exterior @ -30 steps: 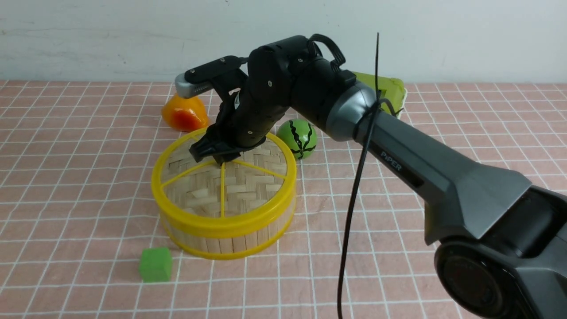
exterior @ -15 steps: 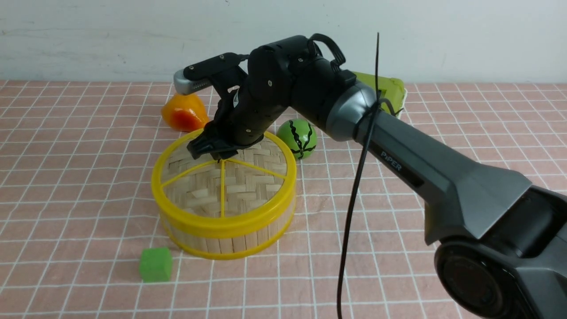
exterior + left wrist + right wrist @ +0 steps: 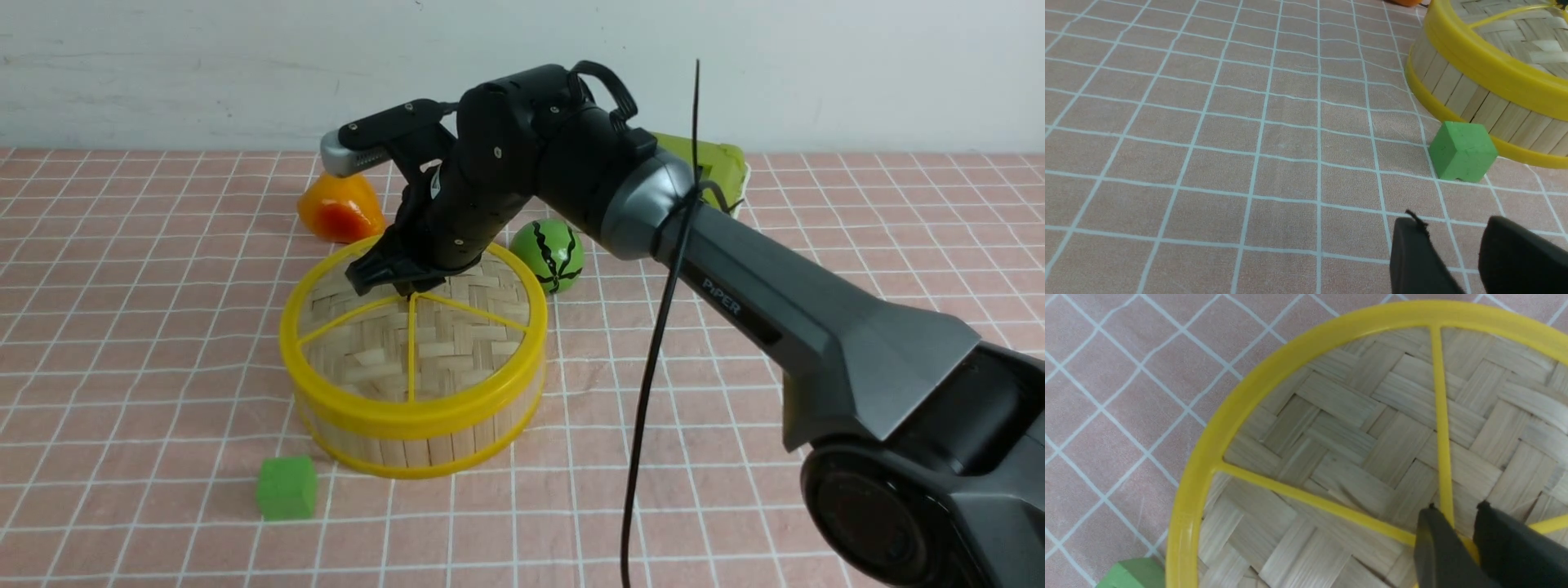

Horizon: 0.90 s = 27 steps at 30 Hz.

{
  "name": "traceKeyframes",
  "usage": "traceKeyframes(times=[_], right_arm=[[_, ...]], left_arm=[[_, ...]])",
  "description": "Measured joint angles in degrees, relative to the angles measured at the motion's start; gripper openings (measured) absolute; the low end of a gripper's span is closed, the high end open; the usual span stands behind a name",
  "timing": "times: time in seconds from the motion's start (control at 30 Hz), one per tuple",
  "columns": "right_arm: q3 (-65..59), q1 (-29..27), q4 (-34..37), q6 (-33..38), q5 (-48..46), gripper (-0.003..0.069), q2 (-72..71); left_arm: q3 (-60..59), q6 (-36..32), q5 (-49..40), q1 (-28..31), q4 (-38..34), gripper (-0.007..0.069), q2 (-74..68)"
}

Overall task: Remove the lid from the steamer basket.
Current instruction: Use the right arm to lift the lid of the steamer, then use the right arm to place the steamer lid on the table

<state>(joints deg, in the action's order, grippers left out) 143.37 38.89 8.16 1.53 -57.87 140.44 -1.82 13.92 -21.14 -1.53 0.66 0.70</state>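
The steamer basket [image 3: 408,445] stands on the checked cloth, with its bamboo slat wall also in the left wrist view [image 3: 1457,87]. The woven lid [image 3: 416,335] with yellow rim and spokes sits flat on it. My right gripper [image 3: 400,286] reaches down onto the lid's centre. In the right wrist view its two dark fingers [image 3: 1457,508] are closed on the yellow knob where the spokes of the lid [image 3: 1351,428] meet. My left gripper [image 3: 1453,224] hangs low over the cloth in front of the basket, open, with only cloth between its fingers.
A green cube [image 3: 286,487] lies just in front of the basket, close to the left fingers [image 3: 1461,151]. Behind the basket are an orange fruit [image 3: 339,208], a small watermelon toy [image 3: 549,255] and a green-lidded box [image 3: 710,163]. A black cable [image 3: 653,351] hangs beside the right arm.
The right gripper's fingers have closed in on the lid's centre knob. The wrist shifted very slightly. The lid still lies on the basket.
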Motion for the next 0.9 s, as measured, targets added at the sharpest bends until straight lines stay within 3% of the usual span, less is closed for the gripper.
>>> traceKeyframes(times=[0.33,0.57,0.9], right_arm=[[6.54,0.00,-1.90,0.06,-8.20,0.0080,-8.11],[5.81,-0.81,-12.68,0.90,-14.75,0.0080,-18.37],[-20.88,-11.23,-8.96,1.26,-14.61,0.0080,-36.08]], left_arm=[[0.00,0.00,0.00,0.00,0.00,0.0239,0.00],[0.00,0.00,-0.02,0.00,0.00,0.0239,0.00],[0.00,0.00,-0.02,0.00,0.00,0.0239,0.00]])
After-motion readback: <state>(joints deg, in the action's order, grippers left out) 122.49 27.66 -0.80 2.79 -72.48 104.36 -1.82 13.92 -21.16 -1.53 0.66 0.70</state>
